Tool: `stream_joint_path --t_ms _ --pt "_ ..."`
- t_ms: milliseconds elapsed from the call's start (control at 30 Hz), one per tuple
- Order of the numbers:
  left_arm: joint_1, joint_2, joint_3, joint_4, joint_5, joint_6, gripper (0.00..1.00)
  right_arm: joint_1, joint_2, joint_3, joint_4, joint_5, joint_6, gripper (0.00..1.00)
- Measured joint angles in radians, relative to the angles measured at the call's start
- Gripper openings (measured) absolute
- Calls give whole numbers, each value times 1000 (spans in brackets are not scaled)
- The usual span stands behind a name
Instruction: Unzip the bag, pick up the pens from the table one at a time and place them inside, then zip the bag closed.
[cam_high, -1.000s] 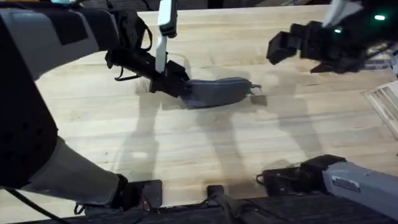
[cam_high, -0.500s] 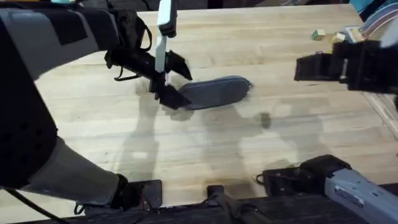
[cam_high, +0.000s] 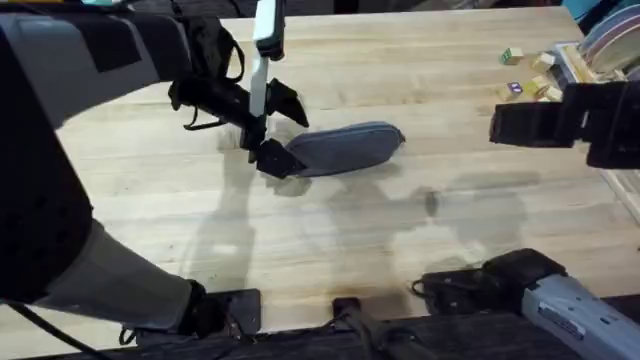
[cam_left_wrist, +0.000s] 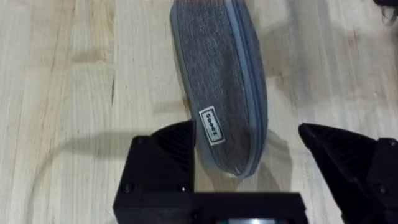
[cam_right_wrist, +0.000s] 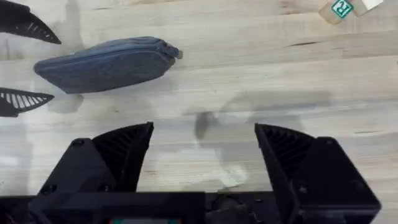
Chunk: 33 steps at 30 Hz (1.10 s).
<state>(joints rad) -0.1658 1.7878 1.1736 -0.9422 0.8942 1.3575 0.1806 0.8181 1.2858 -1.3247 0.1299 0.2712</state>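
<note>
— Where's the bag (cam_high: 345, 148) for you?
— Centre of the overhead frame, flat on the table (cam_high: 330, 250), zipper apparently shut.
— And your left gripper (cam_high: 278, 128)?
— Fingers spread wide, straddling the bag's left end, having just let go of it.
— The right gripper (cam_high: 500, 125)?
— At the frame's right edge, well apart from the bag, jaws parted and empty, near the small blocks (cam_high: 528, 72)

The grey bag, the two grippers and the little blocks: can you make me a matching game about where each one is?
Things:
1. bag
2. left gripper
3. right gripper
4. little blocks

Places:
A. far right corner of the table
B. open around one end of the bag
C. lying flat mid-table, zipped
D. open, up in the air, away from the bag

Pairs: 1-C, 2-B, 3-D, 4-A
</note>
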Motion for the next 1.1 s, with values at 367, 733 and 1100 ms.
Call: stream_joint_path --t_ms 367,733,1100 --pt "0 -23 0 23 -59 0 996 0 0 0 0 0 -19 997" --pt "0 -320 0 34 -185 -58 995 0 0 0 0 0 -22 998" --pt "0 -616 0 29 -367 -492 996 0 0 0 0 0 -22 998"
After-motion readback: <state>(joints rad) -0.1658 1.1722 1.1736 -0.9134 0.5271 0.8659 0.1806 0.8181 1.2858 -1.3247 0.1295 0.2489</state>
